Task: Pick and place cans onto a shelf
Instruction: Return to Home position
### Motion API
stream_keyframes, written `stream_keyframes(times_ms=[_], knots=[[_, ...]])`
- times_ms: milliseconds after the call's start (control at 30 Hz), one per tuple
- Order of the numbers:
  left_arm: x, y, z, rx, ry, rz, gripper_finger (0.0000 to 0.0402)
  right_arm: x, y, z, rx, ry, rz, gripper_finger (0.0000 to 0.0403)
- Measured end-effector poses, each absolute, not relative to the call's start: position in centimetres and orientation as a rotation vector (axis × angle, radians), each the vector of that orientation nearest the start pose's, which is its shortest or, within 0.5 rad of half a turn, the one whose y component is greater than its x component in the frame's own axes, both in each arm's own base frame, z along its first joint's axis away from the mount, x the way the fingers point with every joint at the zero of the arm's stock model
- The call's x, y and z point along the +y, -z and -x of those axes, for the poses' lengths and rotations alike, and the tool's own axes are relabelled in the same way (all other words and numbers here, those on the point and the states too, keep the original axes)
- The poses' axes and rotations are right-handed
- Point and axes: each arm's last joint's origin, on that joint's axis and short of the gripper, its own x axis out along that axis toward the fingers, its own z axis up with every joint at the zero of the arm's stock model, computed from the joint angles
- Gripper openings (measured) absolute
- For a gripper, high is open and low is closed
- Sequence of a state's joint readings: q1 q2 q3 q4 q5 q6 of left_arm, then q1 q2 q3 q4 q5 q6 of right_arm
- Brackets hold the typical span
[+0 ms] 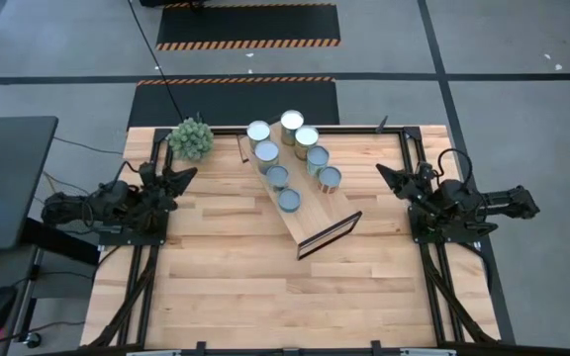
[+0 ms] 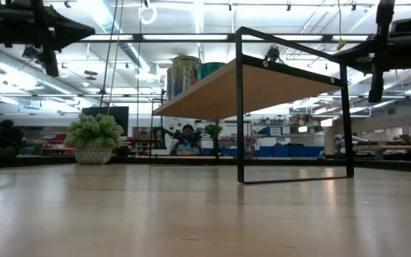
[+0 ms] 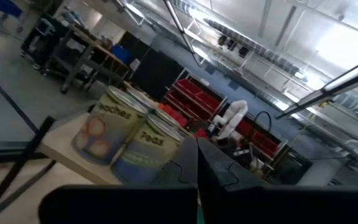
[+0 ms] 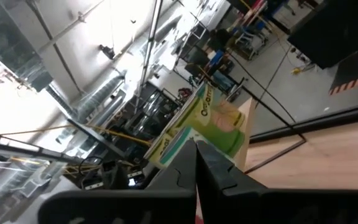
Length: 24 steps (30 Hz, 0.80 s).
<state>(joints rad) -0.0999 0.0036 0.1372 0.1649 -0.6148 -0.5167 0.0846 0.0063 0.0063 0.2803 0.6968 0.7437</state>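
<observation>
The wide slatted light-wood tabletop (image 1: 226,297) carries no loose can that I can see. The long pale plank shelf with its dark metal frame (image 1: 315,213) lies skewed across the far middle. All eight small metal cans with round silvery or bluish tops (image 1: 289,200) stand in two rows along it, so the placing looks complete and only parking the arms remains.

The left gripper (image 1: 188,174) sits at the left table edge and the right gripper (image 1: 384,174) at the right edge. Both have their jaws clenched on nothing and are well apart from the shelf.

The near tabletop offers open room. The outer cans stand close to the plank's long edges. The spiky green plant ball (image 1: 191,138) sits near the left arm.
</observation>
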Motion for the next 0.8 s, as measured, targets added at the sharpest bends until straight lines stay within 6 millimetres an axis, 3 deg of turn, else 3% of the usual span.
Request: stream_keyframes(times_ms=[567, 800], knots=[[2.3, -21.5, -8.1, -0.368, -0.446, 0.622, 0.0000, -2.2, -18.0, -9.1, -0.415, 0.521, -0.852, 0.0001], [2.5, -18.6, -9.0, -0.318, -0.480, 0.668, 0.0000, -2.4, -17.9, -8.9, -0.438, 0.632, -0.803, 0.0017]])
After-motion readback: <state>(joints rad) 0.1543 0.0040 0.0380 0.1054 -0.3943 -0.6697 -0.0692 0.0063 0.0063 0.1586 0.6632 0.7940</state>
